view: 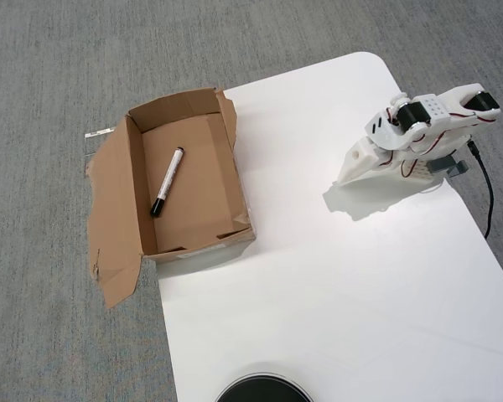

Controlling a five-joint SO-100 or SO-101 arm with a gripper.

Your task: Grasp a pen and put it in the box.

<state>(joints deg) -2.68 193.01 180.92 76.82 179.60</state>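
The pen (168, 181) lay inside the box (231, 138), black cap toward its near end. The gripper (356, 167) sat folded well right of the box, holding nothing; its jaws looked closed, though the overhead view left that unclear.

A white table (335, 276) with rounded corners fills the right and lower part of the overhead view. It stands on a floor (50, 67) covered with grey carpet. The folded white arm (419, 134) rests on the table near the right edge, and its hand (356, 167) points down-left, with its tip low over the white surface. A black cable (486, 193) runs along the table edge just right of the arm. Well to the left of the hand, the brown cardboard box (239, 180) sits across the left table edge, with one flap splayed flat beyond the edge, over the carpet. Far below the hand, a round black object (264, 389) shows at the bottom edge of the table.
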